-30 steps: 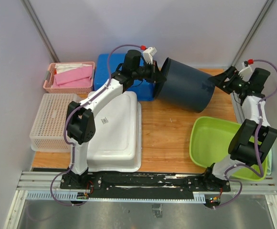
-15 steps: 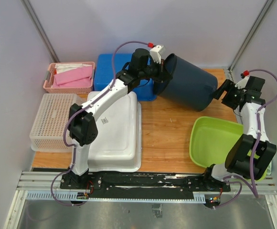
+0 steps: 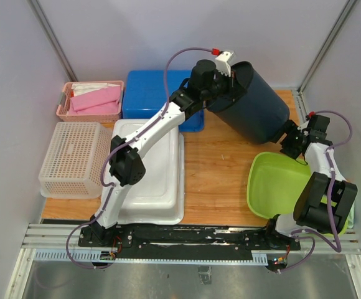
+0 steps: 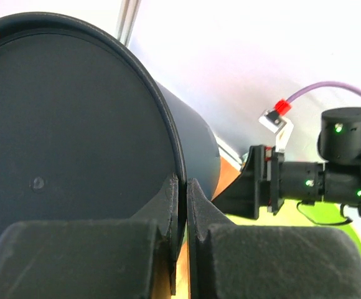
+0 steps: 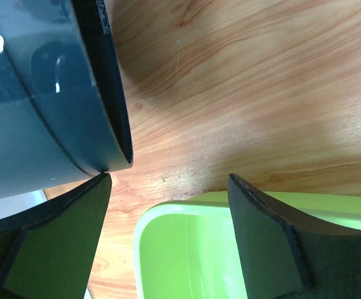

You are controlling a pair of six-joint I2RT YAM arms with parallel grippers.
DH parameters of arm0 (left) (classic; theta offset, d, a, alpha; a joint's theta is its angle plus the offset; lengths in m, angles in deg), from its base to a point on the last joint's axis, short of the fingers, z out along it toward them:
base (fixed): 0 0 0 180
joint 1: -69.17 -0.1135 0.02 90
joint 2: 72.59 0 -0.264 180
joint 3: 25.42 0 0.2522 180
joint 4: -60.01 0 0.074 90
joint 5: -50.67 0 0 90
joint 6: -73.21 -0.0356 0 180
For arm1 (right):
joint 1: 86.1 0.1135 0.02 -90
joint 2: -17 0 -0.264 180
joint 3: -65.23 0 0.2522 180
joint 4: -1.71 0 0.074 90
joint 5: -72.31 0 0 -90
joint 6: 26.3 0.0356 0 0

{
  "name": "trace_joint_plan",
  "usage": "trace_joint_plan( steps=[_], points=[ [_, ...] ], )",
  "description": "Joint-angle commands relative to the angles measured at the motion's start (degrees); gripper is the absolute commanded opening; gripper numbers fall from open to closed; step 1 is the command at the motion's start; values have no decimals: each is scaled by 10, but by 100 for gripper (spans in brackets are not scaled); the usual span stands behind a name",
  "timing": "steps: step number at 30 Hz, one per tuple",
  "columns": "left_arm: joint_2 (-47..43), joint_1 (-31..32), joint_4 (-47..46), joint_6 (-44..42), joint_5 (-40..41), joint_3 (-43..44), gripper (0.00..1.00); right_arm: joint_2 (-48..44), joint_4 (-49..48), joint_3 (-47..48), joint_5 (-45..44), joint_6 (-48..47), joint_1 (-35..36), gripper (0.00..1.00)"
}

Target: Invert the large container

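Tipping step: your left fingers (image 4: 168, 212) clamp the tilted dark container (image 3: 252, 106) by its rim, right fingers (image 5: 261, 237) apart; next, carry it past vertical.

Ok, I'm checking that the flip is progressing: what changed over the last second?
The left gripper, shut on the rim of the large container, swung that rim right and farther back, tipping it steeper. The right gripper dropped lower and came nearer, open by the green tub. The blue lid and white tub stayed put.

Wooden table (image 3: 221, 163), seemingly white walls (image 3: 99, 37)
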Motion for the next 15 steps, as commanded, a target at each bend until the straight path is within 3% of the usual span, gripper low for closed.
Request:
trace_joint_plan(
  steps=[1, 8, 15],
  points=[
    [14, 11, -125, 45, -16, 27, 0, -4, -38, -16, -34, 43, 23, 76],
    [63, 22, -163, 84, -39, 74, 0, 3, -40, -18, -53, 53, 27, 76],
    [27, 36, -94, -5, 44, 61, 0, 9, -37, -13, -45, 37, 27, 75]
  ],
)
